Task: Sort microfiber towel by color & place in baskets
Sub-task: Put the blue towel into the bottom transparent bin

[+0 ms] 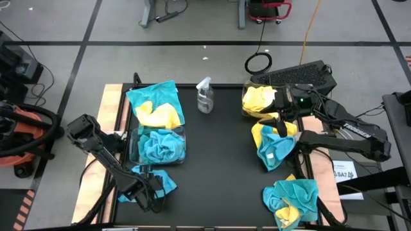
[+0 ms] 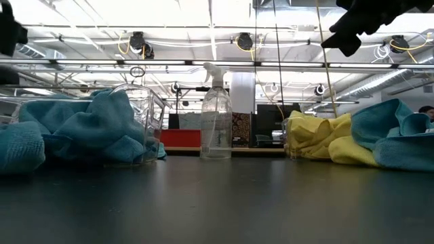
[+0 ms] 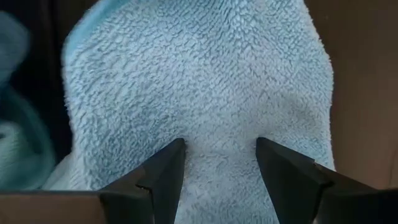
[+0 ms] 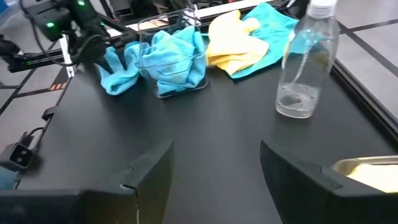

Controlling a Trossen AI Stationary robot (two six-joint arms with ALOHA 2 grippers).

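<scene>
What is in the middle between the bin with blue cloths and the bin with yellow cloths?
A clear spray bottle stands on the dark table between the bin of blue cloths and the bin of yellow cloths. The high view shows it best.
</scene>
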